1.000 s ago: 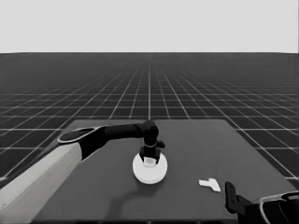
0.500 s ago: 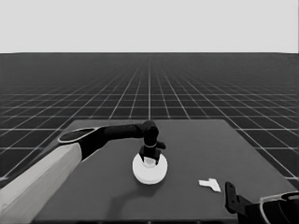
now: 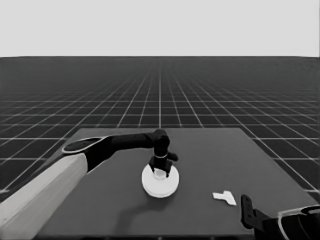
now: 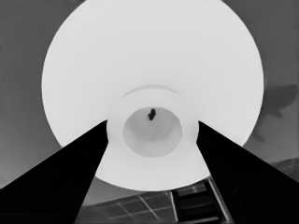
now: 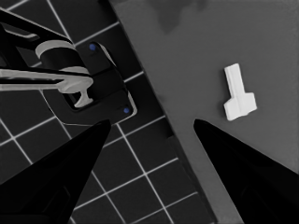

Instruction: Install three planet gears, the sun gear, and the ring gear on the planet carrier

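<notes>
Two white things are all that shows on the table [image 3: 210,150]: a round stack near its middle and a thin white piece [image 3: 224,197] toward the right front, which lies apart from everything else. In the head view the stack reads as the larger round part [image 3: 160,181] lying flat, with the left gripper [image 3: 159,171] standing straight down on its centre. Whatever lies beneath it, the smaller round part and the gears included, is hidden. From the left wrist, the left gripper [image 4: 152,130] has its two fingers [image 4: 79,163] set against either side of a raised hub with a hole in it, clamped on the larger round part [image 4: 154,60]. The right gripper [image 3: 246,210] waits at the lower right corner, partly cut off; its wrist view shows the fingers [image 5: 70,163] spread wide with nothing between them. No writing can be read anywhere.
</notes>
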Available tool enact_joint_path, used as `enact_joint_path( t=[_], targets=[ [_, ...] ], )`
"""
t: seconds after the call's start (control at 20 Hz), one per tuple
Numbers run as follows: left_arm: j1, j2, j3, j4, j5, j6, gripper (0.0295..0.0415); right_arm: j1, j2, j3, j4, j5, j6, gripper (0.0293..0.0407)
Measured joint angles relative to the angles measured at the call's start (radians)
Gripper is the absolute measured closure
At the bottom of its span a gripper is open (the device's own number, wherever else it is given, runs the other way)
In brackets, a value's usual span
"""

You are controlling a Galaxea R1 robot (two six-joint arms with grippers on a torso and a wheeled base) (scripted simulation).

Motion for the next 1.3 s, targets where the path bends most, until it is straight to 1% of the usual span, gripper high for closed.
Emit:
enact_joint_path(
  t=[0.7,0.75,0.8,0.9,1.2,1.25,1.3],
  targets=[
    [0.0,0.0,0.0,0.0,0.0,0.122,0.0362,0.0,0.0,0.0,0.0,0.0,0.0,0.0315],
    [0.0,0.0,0.0,0.0,0.0,0.127,0.0337,0.0,0.0,0.0,0.0,0.0,0.0,0.0315],
    [0.0,0.0,0.0,0.0,0.0,0.13,0.0329,0.0,0.0,0.0,0.0,0.0,0.0,0.0315],
    [0.0,0.0,0.0,0.0,0.0,0.133,0.0326,0.0,0.0,0.0,0.0,0.0,0.0,0.0315],
    [-0.001,0.0,0.0,0.0,0.0,0.135,0.0326,0.0,0.0,0.0,0.0,0.0,0.0,0.0315],
    [-0.041,-0.008,0.03,-0.037,0.011,-0.095,0.0324,0.0,0.0,0.0,0.0,0.0,0.0,0.0315],
    [-0.071,-0.012,0.043,-0.059,0.017,-0.231,0.0325,0.0,0.0,0.0,0.0,0.0,0.0,0.0315]
  ],
)
